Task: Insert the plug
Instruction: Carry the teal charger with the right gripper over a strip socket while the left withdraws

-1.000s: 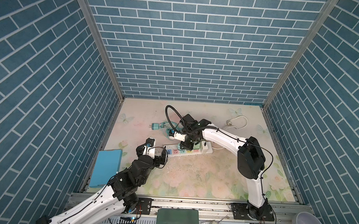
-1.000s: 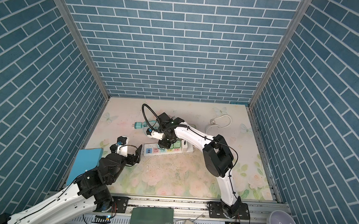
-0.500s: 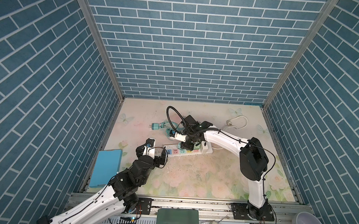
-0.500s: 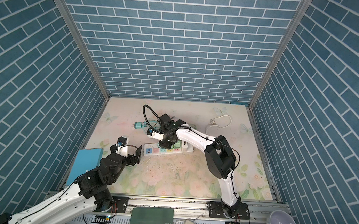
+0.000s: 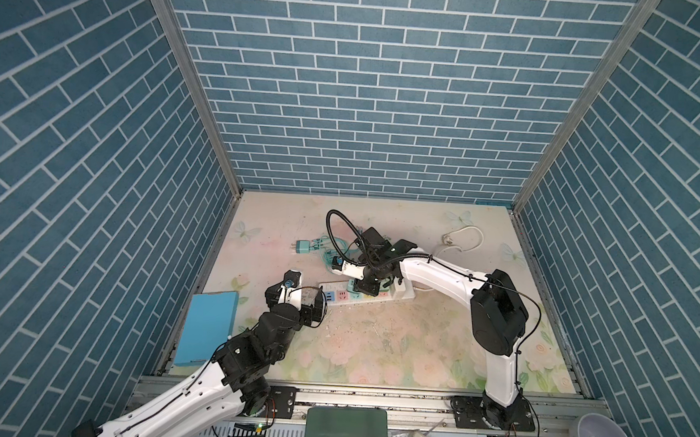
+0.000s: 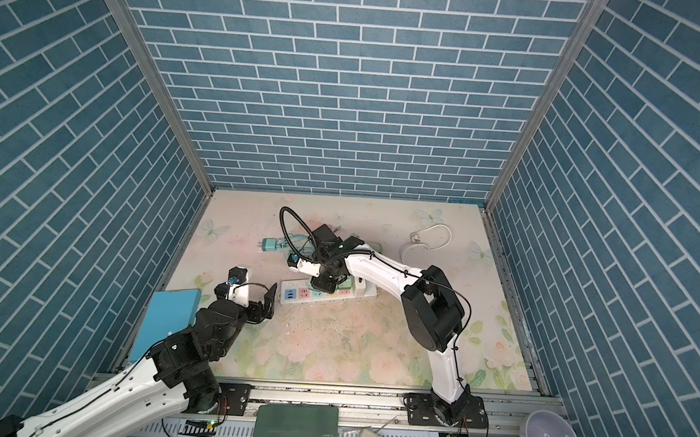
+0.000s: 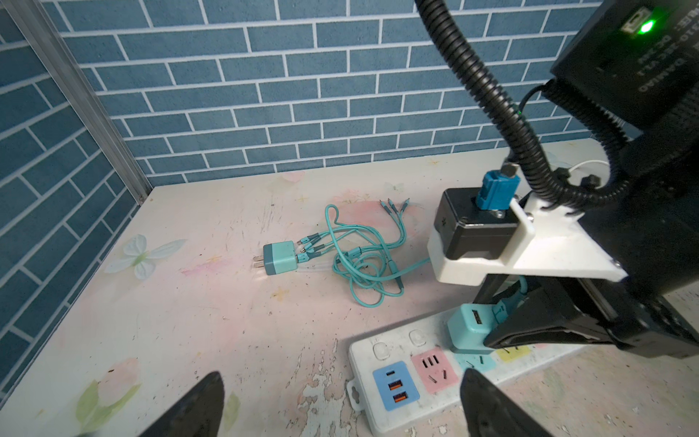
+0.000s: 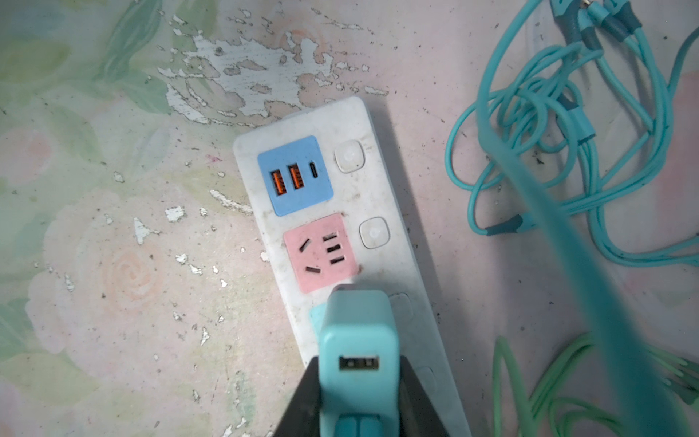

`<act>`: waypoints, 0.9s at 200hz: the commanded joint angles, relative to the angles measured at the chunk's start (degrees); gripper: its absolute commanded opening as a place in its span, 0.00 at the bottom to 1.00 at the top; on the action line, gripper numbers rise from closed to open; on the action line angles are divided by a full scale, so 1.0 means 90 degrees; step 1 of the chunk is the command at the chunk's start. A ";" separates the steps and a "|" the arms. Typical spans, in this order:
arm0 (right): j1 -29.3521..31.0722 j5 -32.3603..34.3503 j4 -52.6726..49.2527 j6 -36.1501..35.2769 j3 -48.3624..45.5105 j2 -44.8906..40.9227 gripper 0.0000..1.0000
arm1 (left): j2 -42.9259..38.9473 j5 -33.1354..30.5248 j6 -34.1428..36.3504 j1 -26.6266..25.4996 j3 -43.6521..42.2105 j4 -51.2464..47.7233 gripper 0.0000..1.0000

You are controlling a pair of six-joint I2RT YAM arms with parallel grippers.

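The right jaws are clamped on the teal plug (image 8: pixel 357 340), one on each side, holding it upright on the strip (image 8: pixel 378 196) over the teal socket (image 8: pixel 316 318), next to the pink socket (image 8: pixel 321 251). In the left wrist view the plug's base meets the strip's face. Whether the prongs are fully in I cannot tell.

The strip lies slanted near the middle of the desk (image 5: pixel 373 354), its blue USB end (image 8: pixel 295 176) toward the left edge. The left jaws stand wide apart, holding nothing, high over the desk just off that end.

A second charger (image 7: pixel 280 258) with tangled teal cables (image 7: pixel 355 253) lies behind the strip, toward the far left corner. A white cord (image 5: pixel 448 237) lies near the far right corner.
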 commanded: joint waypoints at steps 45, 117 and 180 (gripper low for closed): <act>0.0000 0.0303 -0.0919 -0.0867 0.0345 0.0098 0.00 | -0.0156 -0.0056 -0.0029 0.0054 -0.0236 0.0115 0.98; -0.0003 0.0481 -0.1280 -0.1271 0.0938 0.0552 0.00 | -0.0333 -0.0036 0.0016 0.0093 -0.0346 0.0131 0.98; -0.0005 0.0534 -0.1132 -0.1342 0.0716 0.0567 0.00 | -0.0432 -0.0030 0.0023 0.0112 -0.0418 0.0161 0.98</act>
